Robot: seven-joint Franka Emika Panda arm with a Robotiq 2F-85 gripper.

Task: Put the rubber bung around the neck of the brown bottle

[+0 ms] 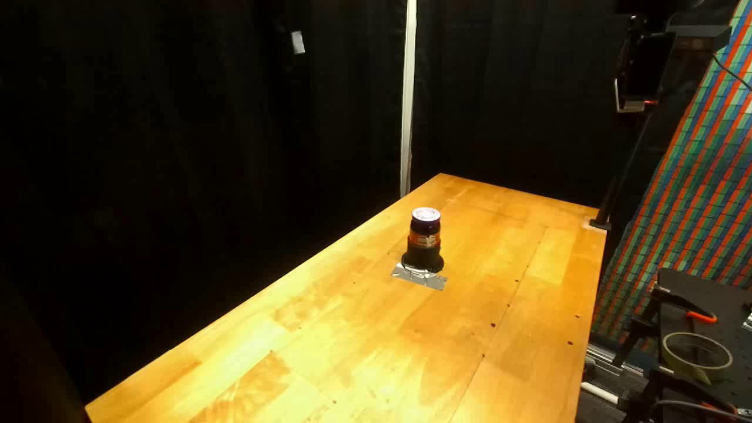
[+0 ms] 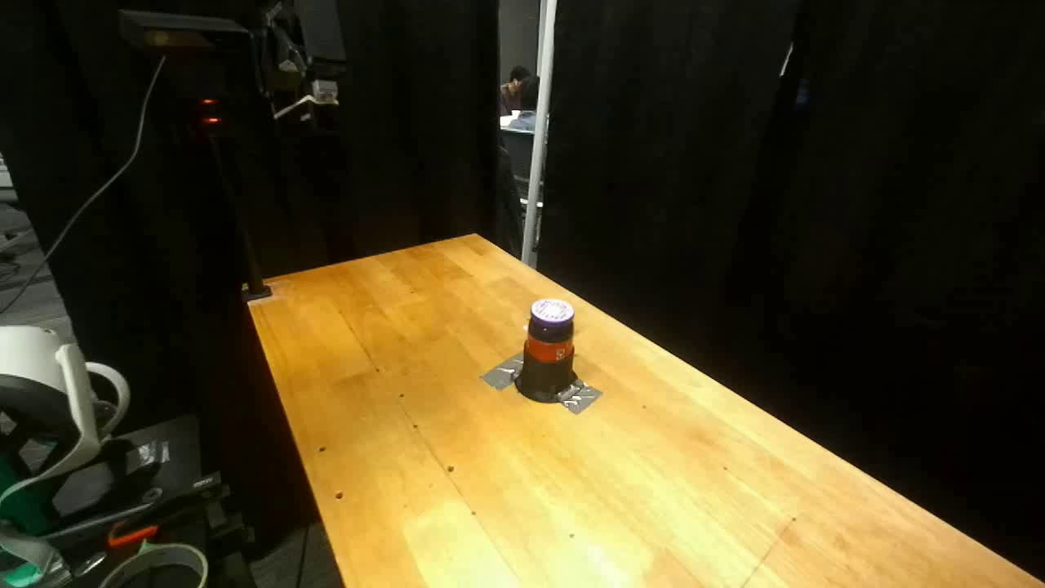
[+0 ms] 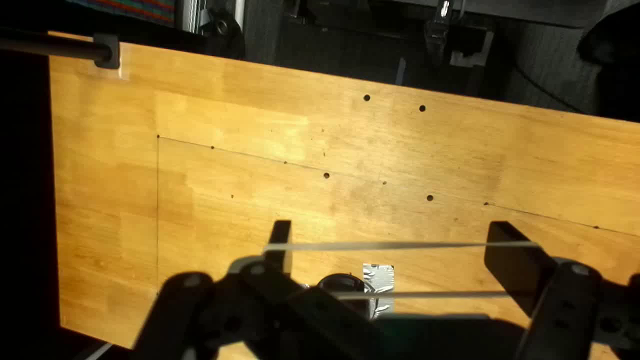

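Observation:
The brown bottle [image 1: 425, 239] stands upright on the wooden table in both exterior views [image 2: 550, 347]. It has an orange label, a dark neck and a pale-topped purple cap. Its lower part sits in a black round holder [image 1: 422, 258]. My gripper [image 3: 392, 240] shows in all three views; its fingers are wide open. A pale rubber band [image 3: 385, 246] is stretched around both fingers, in two strands across the gap. A dark round part of the holder or bottle [image 3: 342, 284] shows between the fingers; the gripper hides the rest. The height of the gripper above it is great.
Silver tape [image 2: 583, 398] fixes the holder to the table [image 2: 392, 327]. A black pole [image 2: 237, 204] is clamped at a table corner. A side cart [image 1: 699, 305] with a tape roll [image 1: 697, 351] stands beside the table. Black curtains hang behind.

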